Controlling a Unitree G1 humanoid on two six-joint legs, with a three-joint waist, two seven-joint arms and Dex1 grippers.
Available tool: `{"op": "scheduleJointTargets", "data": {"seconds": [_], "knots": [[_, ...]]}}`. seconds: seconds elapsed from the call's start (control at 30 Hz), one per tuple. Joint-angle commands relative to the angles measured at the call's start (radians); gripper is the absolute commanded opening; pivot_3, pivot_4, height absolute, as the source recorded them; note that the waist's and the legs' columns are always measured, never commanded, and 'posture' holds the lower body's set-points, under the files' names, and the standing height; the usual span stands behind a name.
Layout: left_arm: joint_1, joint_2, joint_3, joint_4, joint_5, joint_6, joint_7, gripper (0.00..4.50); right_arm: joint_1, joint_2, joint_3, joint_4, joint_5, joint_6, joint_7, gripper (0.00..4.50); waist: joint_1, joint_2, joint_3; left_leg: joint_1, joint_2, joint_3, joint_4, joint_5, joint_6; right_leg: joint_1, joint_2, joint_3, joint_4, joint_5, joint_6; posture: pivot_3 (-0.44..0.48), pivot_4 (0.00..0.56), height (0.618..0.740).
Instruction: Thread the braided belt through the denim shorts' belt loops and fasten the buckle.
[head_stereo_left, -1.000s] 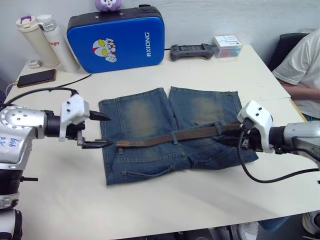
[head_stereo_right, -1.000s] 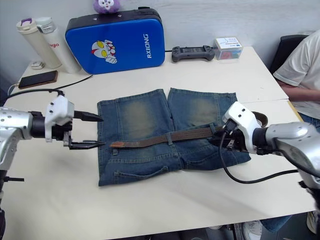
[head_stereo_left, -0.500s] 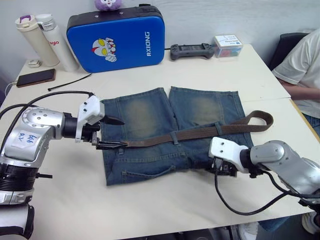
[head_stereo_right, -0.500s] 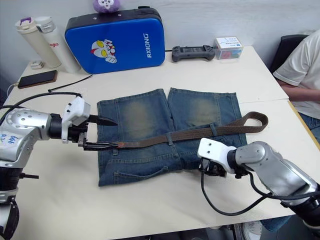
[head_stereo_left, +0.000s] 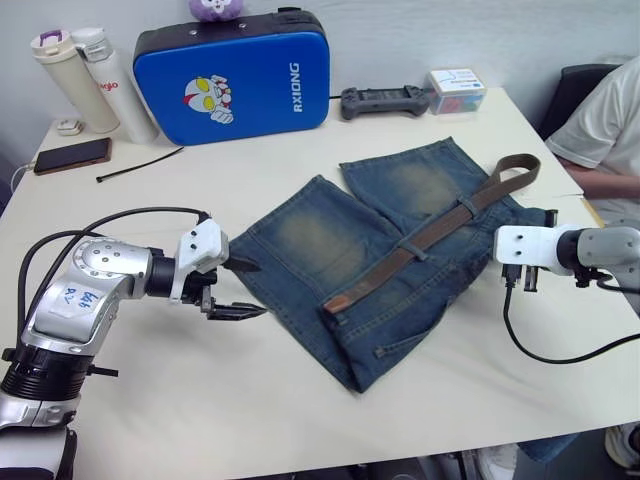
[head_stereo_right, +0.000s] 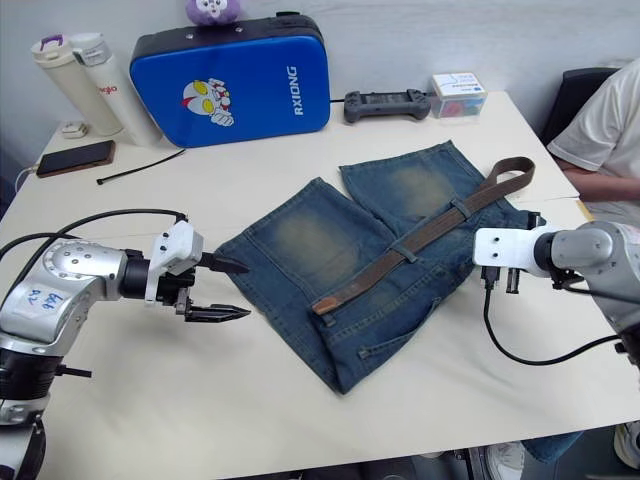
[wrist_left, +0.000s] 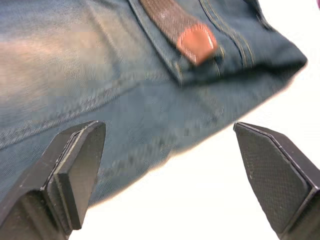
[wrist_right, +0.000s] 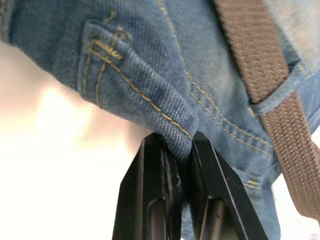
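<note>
The denim shorts (head_stereo_left: 380, 250) lie skewed across the white table (head_stereo_left: 300, 420). The braided belt (head_stereo_left: 430, 232) runs through two belt loops (head_stereo_left: 411, 247) along the waistband, its tan end (wrist_left: 198, 41) resting on the denim near the shorts' lower corner and its far end looped off the fabric toward the right.

The right gripper (wrist_right: 176, 150) is clamped on a folded edge of the shorts. The left gripper (head_stereo_left: 240, 290) hangs with its fingers (wrist_left: 75, 165) spread wide and empty, just beside the shorts' left edge.

Behind stands a blue case (head_stereo_left: 232, 80) printed "RXIONG" with a cartoon hero, beside two bottles (head_stereo_left: 90, 80), one with partial red lettering.
</note>
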Motion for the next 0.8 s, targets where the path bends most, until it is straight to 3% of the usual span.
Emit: {"op": "scheduleJointTargets", "data": {"seconds": [0.03,0.17,0.2,0.4,0.47,0.6,0.73,0.8], "knots": [[-0.025,-0.028,0.013,-0.02,-0.002,-0.015,0.035,4.5,-0.11,0.03,0.018,0.277,-0.126,-0.151,-0.087,0.07,0.001,0.0,0.0,0.0,0.0,0.0,0.0,0.0,0.0,0.0,0.0,0.0,0.0,0.0,0.0,0.0,0.15,0.74],[-0.017,-0.051,-0.001,-0.037,-0.007,-0.012,0.034,4.5,-0.187,0.092,-0.026,0.425,-0.114,-0.173,-0.144,0.07,-0.006,0.0,0.0,0.0,0.0,0.0,0.0,0.0,0.0,0.0,0.0,0.0,0.001,0.0,0.0,0.0,0.15,0.74],[-0.019,-0.054,-0.006,-0.031,0.0,-0.019,0.033,4.5,-0.183,0.092,-0.039,0.426,-0.097,-0.171,-0.118,0.93,-0.007,0.0,0.0,0.0,0.0,0.0,0.0,0.0,0.0,0.0,0.0,0.0,0.001,0.0,0.0,0.0,0.15,0.74],[-0.046,-0.072,-0.025,-0.003,0.014,-0.041,0.026,4.5,-0.106,0.022,-0.145,0.287,-0.024,-0.098,-0.037,3.54,-0.014,0.001,0.0,0.0,0.001,0.0,0.0,0.0,-0.001,-0.001,0.001,0.0,0.003,0.0,-0.001,0.0,0.15,0.74],[-0.068,-0.079,-0.041,0.021,0.025,-0.06,0.016,4.5,-0.037,-0.021,-0.263,0.1,0.112,0.093,0.053,4.45,-0.014,0.002,0.0,0.0,0.001,0.0,0.0,0.0,-0.001,-0.001,0.001,0.0,0.003,0.0,-0.001,0.0,0.15,0.74],[-0.11,-0.116,-0.057,0.051,0.028,-0.063,0.027,4.5,0.084,-0.007,-0.481,-0.309,0.405,0.607,0.111,4.45,-0.016,0.003,0.0,0.0,0.001,0.0,0.001,0.0,-0.001,-0.001,0.001,0.0,0.003,0.0,-0.001,0.0,0.15,0.74],[-0.145,-0.144,-0.06,0.062,0.031,-0.039,0.04,4.5,0.182,0.043,-0.638,-0.683,0.681,1.091,0.05,4.45,-0.012,0.003,0.0,0.0,0.002,-0.001,0.001,0.0,-0.001,0.0,0.002,0.001,0.007,-0.001,-0.001,0.0,0.15,0.74],[-0.158,-0.139,-0.047,0.039,-0.001,-0.001,0.026,4.5,0.126,0.153,-0.719,-0.835,0.874,1.51,-0.045,4.45,-0.011,0.003,0.0,0.0,0.002,-0.002,0.001,0.0,-0.001,0.0,0.002,0.0,0.007,0.0,-0.001,0.0,0.15,0.74]]}}
